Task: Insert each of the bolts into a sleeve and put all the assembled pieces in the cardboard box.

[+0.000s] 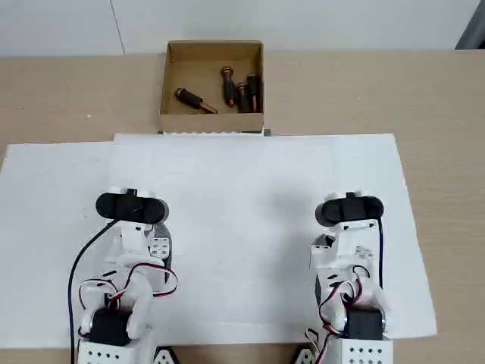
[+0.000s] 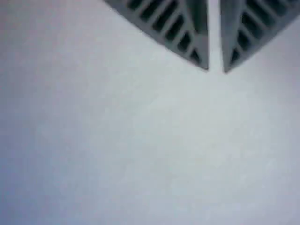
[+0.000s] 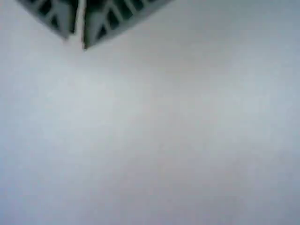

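Inside box (image 1: 214, 47) pieces (image 1: 241, 91) collected; task judged done. Left gripper (image 2: 215, 69), right gripper (image 3: 76, 42) parked over sheet (image 1: 250, 197), fingers slightly apart.

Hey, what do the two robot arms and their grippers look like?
One arm and the other arm are white plastic with black motors, a rounded black wrist piece and loose red, black and white wires. The left gripper and right gripper are grey, with ribbed, slotted faces.
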Robot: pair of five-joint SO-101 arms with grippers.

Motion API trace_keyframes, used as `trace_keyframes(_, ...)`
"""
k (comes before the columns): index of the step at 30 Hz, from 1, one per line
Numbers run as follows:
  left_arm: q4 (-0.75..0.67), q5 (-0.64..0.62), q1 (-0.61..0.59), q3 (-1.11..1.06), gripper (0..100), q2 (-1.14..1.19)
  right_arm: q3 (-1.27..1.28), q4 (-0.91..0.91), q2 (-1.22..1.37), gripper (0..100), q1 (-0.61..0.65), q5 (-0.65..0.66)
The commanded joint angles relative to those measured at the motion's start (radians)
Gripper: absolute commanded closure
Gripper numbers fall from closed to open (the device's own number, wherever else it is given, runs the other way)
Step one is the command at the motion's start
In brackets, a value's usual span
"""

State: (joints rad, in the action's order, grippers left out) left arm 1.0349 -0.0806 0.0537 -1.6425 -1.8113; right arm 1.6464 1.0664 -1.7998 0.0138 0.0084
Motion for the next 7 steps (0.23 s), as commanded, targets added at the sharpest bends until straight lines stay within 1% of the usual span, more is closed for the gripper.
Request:
trace_keyframes(1,-0.006,0.005,-0.005,0.004,99,-0.008,-0.003,-0.022,-0.015,99.5,-0.005,0.008)
trace_keyframes(7,-0.006,0.005,-0.005,0.004,99,-0.008,-0.003,-0.022,-0.015,99.5,-0.005,0.008)
